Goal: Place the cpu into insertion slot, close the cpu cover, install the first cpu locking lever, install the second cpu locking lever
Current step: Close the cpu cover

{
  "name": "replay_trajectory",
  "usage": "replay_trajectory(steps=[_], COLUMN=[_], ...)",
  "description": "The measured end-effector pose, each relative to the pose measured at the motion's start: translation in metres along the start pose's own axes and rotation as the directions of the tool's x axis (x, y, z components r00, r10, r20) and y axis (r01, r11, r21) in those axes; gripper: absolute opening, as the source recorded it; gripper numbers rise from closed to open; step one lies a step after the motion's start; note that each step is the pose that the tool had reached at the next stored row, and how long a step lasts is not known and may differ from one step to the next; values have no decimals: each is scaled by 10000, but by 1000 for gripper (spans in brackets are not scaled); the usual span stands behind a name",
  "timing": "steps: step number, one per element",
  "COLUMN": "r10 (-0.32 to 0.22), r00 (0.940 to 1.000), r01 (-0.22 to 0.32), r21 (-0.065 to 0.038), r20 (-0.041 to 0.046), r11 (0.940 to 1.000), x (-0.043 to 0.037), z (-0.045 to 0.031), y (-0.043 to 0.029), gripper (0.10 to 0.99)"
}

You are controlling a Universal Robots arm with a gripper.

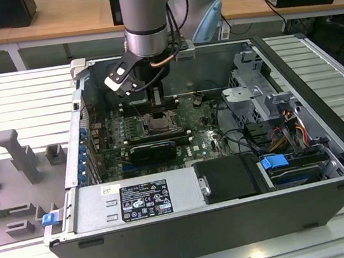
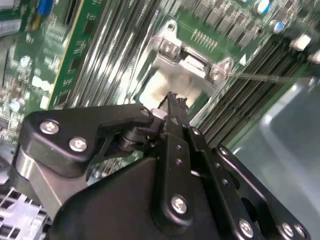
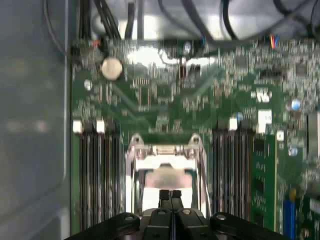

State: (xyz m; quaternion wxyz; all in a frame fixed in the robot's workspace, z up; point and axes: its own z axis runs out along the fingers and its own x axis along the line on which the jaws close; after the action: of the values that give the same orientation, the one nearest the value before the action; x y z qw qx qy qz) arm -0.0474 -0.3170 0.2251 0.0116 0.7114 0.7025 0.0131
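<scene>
Pincer [image 3: 170,196] closed and empty over the cpu cover [image 3: 165,150].
I see its tips pressed together just above that cover, which lies flat around the pale cpu [image 3: 167,176]; I cannot read the power supply label [image 1: 145,200].

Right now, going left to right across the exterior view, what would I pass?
Grey jig post → blue clip → pincer → drive cage.
</scene>
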Motion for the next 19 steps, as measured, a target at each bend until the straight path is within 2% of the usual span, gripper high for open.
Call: replay_trajectory(steps=[3, 6, 10, 16, 19], r10=[-1, -1, -8, -17, -17], r00=[10000, 10000, 10000, 10000, 10000], r01=[1, 1, 8, 17, 17], r21=[-2, -1, -1, -3, -5], r20=[-2, -2, -2, 2, 1], r11=[10000, 10000, 10000, 10000, 10000], x=[0, 0, 0, 0, 1], z=[41, 99, 164, 179, 182], y=[-52, -73, -76, -72, -25], gripper=[110, 110, 110, 110, 110])
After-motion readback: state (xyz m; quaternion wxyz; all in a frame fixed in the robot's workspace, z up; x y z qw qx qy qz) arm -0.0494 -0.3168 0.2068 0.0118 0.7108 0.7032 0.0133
